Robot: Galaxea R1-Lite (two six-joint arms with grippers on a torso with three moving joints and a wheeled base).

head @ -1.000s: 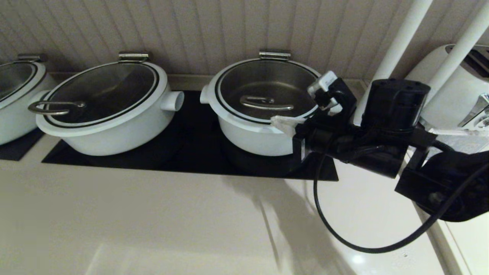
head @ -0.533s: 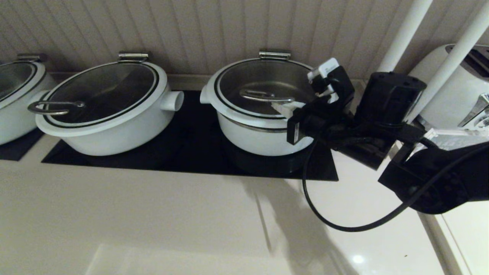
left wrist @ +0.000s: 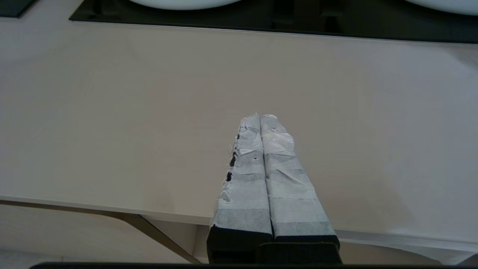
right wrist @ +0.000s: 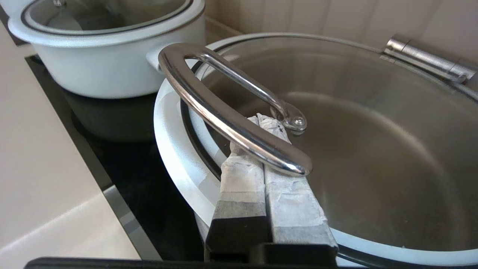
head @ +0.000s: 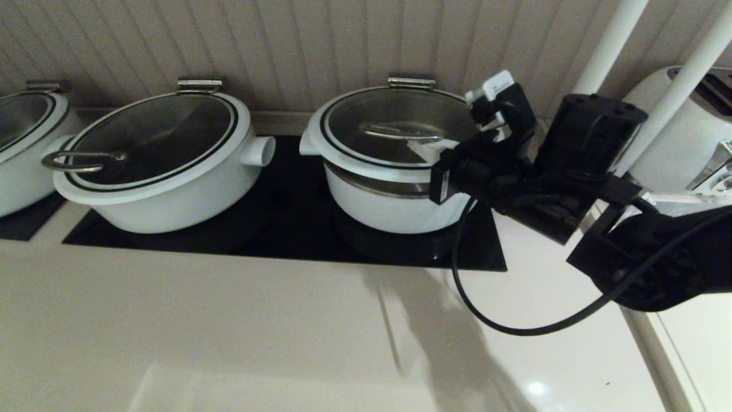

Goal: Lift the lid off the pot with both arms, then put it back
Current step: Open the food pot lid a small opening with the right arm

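The pot stands on the black hob, right of centre. Its glass lid is tilted, with the front edge raised off the pot and the back edge low at the steel hinge clip. My right gripper comes in from the right. In the right wrist view its shut fingers lie under the steel bar handle, which rests across them, above the lid. My left gripper is shut and empty over the bare counter, out of the head view.
A wider pot with a loop-handled lid stands left of the task pot, and a third pot at the far left. The black hob lies under them. A white appliance and two white poles are at the right.
My right gripper has risen under the handle, and the lid's front edge has lifted off the pot, showing the steel band beneath it. The other pots have not moved.
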